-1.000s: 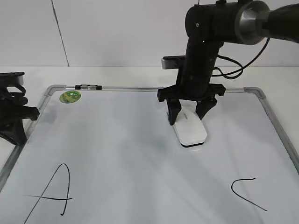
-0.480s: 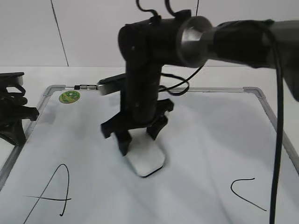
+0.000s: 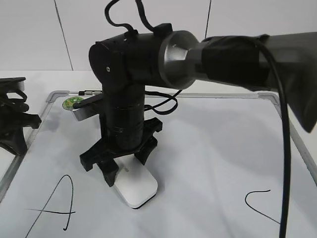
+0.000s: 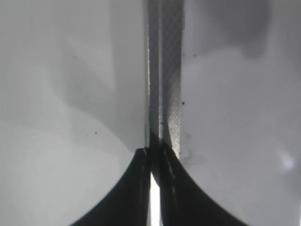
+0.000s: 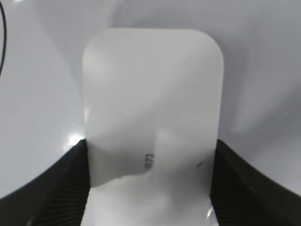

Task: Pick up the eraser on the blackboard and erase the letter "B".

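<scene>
I have the eraser (image 3: 136, 189) flat on the whiteboard (image 3: 218, 144), low in the middle of the writing surface, between the letter A (image 3: 55, 204) at the lower left and the letter C (image 3: 261, 205) at the lower right. The right claw (image 3: 127, 169) is clamped on it, one finger on each long side; the right wrist view shows the dark fingers (image 5: 51, 188) pressed against both flanks of the white block (image 5: 153, 117). I see no letter "B" in any view; the eraser sits where it would stand between A and C, so I judge it either under the block or already wiped.

To do this wipe well, I would keep the base flat and pressed, stroke in short overlapping passes, and keep the squeeze even so the block does not twist out.

Room is decent: bare board lies all around the eraser, but the A's strokes are near on the left, so leftward passes should stop short of them. The C is well apart. The frame's top edge and the green magnet (image 3: 72, 103), partly hidden behind the arm, are far off. The left claw (image 3: 14, 124) is parked at the board's left rim; its fingers (image 4: 141, 188) look pressed together with nothing between them.
</scene>
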You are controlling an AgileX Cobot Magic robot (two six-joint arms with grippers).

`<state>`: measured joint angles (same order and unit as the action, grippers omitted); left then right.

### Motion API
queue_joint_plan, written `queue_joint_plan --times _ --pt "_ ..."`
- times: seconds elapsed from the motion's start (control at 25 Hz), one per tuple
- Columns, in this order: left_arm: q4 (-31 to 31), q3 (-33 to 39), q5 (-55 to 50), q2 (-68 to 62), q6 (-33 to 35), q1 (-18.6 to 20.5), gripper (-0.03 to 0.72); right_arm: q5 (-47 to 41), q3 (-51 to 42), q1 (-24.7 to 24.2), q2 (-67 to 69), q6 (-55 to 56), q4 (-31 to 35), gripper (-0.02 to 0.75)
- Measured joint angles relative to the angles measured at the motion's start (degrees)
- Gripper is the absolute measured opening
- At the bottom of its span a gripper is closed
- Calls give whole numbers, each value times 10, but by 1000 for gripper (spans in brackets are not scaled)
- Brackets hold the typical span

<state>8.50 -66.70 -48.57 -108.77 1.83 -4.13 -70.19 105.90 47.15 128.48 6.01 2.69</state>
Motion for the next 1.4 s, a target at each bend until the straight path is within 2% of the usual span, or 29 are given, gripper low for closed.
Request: queue_joint_plan --times 0.08,0.16,0.4,0.52,0.8,1.04,1.16,1.4 --pt "0 0 1 0 0 0 16 0 0 -13 0 8 7 528" --pt "2 0 3 0 0 0 16 -1 0 -45 0 15 11 527" --pt "2 0 3 -1 0 0 16 -1 0 -176 0 27 6 527" --pt "3 0 3 -1 0 0 16 -1 0 -215 0 31 14 527" --pt "6 0 4 -1 0 0 16 2 -5 -225 -11 -6 28 527" --pt "9 0 4 -1 1 0 16 1 -19 -234 -44 -21 -27 527" --pt "9 0 4 -1 1 0 16 1 -22 -245 -78 -23 -34 527" --pt "9 0 4 -1 1 0 16 1 -98 -299 -145 -27 -33 527"
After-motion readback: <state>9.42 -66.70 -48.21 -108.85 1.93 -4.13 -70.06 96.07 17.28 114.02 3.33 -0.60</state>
